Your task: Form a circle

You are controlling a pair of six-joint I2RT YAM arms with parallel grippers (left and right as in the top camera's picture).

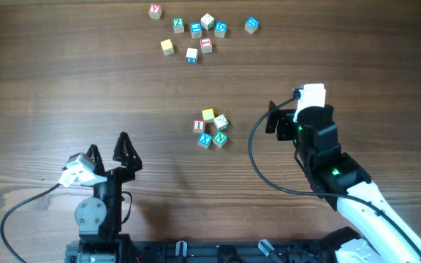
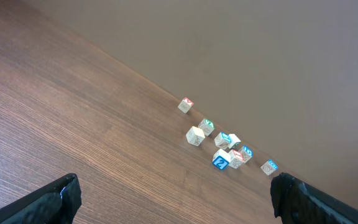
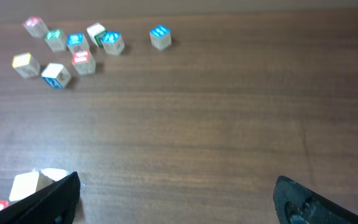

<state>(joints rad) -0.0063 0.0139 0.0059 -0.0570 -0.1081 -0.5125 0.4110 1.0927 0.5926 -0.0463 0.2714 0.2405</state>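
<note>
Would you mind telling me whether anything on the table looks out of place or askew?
Nothing looks damaged or spilled. The circle sits tight at mid-table, its cubes turned at slightly different angles. The loose cubes lie scattered at the far side, one blue cube a little apart to the right.

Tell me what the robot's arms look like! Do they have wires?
Both arms are mostly black with pointy black fingers. The left arm has a white block near its wrist, a round grey disc on one joint, and a thin black cable looping off. The right arm has a white block too, little green lights, a white lower section, and its own curving black cable.
</note>
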